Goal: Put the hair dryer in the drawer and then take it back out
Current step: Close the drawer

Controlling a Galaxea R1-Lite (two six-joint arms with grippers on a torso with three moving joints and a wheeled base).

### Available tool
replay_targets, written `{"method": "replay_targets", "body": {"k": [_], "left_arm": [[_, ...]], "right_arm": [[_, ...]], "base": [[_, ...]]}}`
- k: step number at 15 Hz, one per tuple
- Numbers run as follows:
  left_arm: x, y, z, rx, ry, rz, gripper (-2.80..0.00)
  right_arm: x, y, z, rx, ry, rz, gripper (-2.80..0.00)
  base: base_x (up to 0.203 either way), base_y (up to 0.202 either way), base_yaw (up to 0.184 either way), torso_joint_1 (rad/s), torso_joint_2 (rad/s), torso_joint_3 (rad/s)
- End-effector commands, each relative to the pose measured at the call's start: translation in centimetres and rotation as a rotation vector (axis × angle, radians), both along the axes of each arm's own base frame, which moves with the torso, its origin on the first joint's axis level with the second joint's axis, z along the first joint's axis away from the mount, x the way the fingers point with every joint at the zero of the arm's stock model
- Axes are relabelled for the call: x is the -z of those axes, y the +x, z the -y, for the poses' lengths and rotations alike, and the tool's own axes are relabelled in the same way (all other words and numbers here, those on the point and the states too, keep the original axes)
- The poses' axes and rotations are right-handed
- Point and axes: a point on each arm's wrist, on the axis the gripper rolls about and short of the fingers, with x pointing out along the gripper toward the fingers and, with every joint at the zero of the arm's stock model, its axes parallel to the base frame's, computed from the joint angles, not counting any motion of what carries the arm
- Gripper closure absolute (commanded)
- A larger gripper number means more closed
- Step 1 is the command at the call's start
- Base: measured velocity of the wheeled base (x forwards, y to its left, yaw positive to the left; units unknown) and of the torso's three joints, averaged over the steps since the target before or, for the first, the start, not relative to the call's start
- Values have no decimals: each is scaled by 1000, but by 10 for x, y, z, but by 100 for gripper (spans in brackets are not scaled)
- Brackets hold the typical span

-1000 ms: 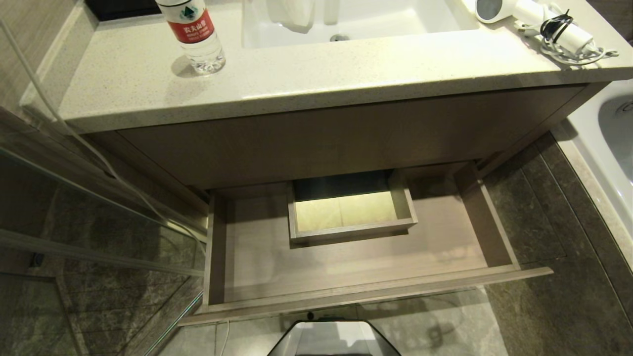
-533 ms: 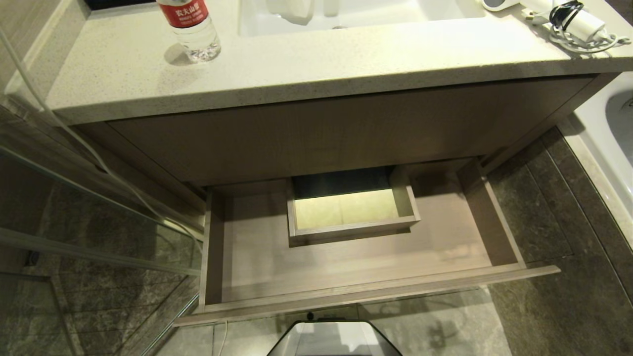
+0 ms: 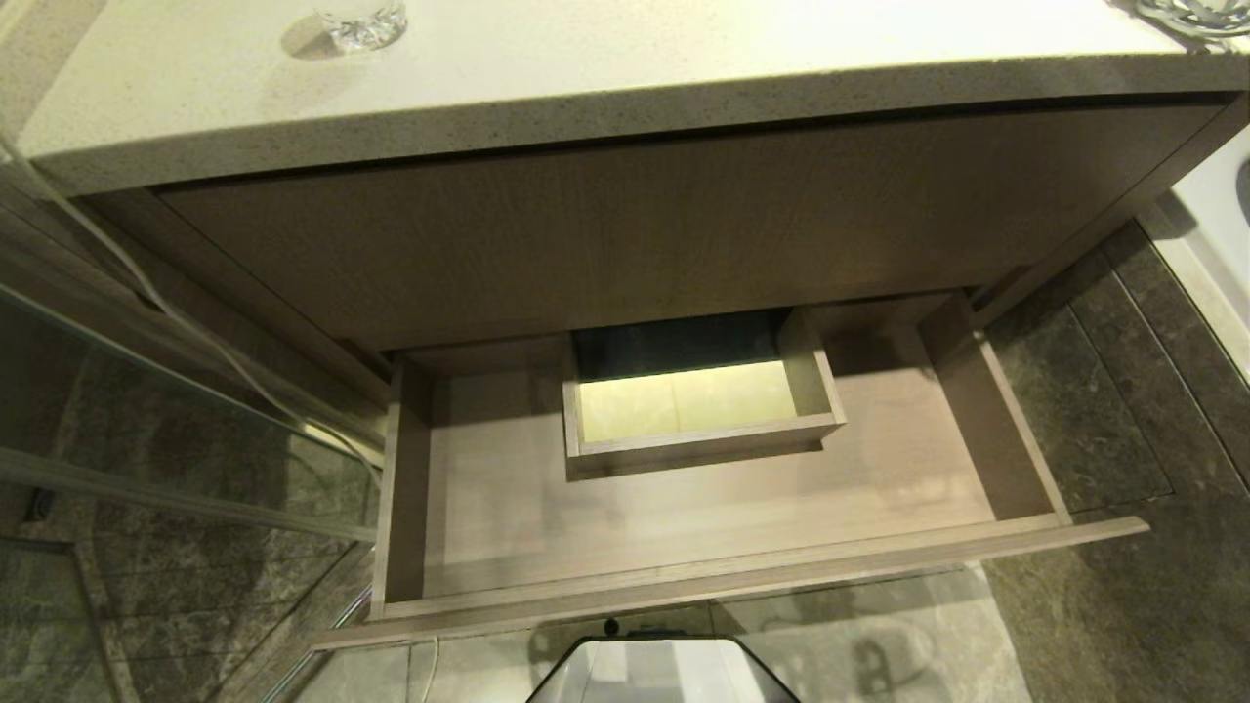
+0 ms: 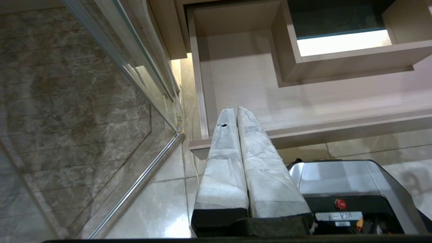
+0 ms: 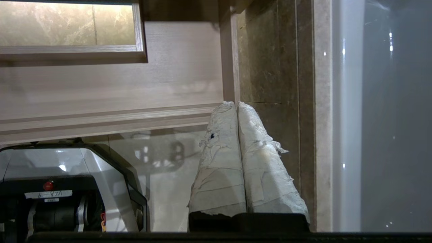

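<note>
The drawer stands pulled out under the vanity, light wood, with nothing lying in it. A boxed cut-out sits at its mid-back. Of the hair dryer only a loop of white cord shows, at the counter's far right corner. Neither gripper is in the head view. My left gripper is shut and empty, hanging over the drawer's front left corner. My right gripper is shut and empty too, by the drawer's front right corner, above the floor.
The stone counter overhangs the taller wood panel. A bottle's base stands on the counter at the left. A glass partition is at the left, a white bathtub rim at the right. My base is just before the drawer.
The whole head view has shifted: the counter, sink, bottle and hair dryer slid up and mostly out of the picture. That is the camera moving. The drawer stays open and empty.
</note>
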Motion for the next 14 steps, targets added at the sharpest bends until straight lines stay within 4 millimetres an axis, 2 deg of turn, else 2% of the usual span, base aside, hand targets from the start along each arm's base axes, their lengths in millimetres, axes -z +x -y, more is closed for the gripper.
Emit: {"method": "replay_targets", "body": {"k": [1, 12, 14], "left_arm": [[0, 0, 0, 1, 1, -2, 0], [0, 0, 0, -1, -1, -1, 0], [0, 0, 0, -1, 1, -2, 0]], "right_arm": [[2, 0, 0, -1, 0, -9, 0], [9, -4, -1, -2, -2, 2, 0], [10, -5, -1, -1, -2, -2, 0]], "base": [[0, 0, 0, -322, 560, 229], [0, 0, 0, -322, 500, 170], [0, 0, 0, -123, 379, 234]]}}
